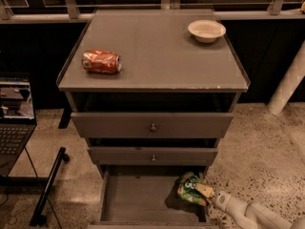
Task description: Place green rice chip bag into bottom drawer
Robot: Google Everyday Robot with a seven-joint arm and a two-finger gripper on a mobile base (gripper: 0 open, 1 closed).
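Fingers (205, 190) of the gripper (204, 192) are closed on the right edge of the green rice chip bag (189, 189), pinching the crinkled foil, with the pale arm (244, 213) reaching in from the lower right corner over the speckled floor (267, 147). That bag sits at the right side of the bottom drawer (138, 203), close against its right wall, and casts a dark shadow on the flat grey floor to its left. Its long axis runs roughly from the back of the drawer toward the front, the near end leaning a little to the right toward the gripper, and its printed face with the dark green logo is turned up. Whether the bag touches the drawer floor cannot be told. Directly above, the middle drawer (152, 155) and the top drawer (152, 125) stand partly pulled out, each with a small knob, and the middle one overhangs the back of the bottom drawer just behind the bag. On the cabinet top (157, 56) a crushed red-orange can (100, 62) lies on its side at the left, well apart from a white bowl (206, 30) at the far right. An open laptop (14, 113) stands left of the cabinet, a black stand leg (47, 187) slants below it, and a white post (288, 82) leans at the right.
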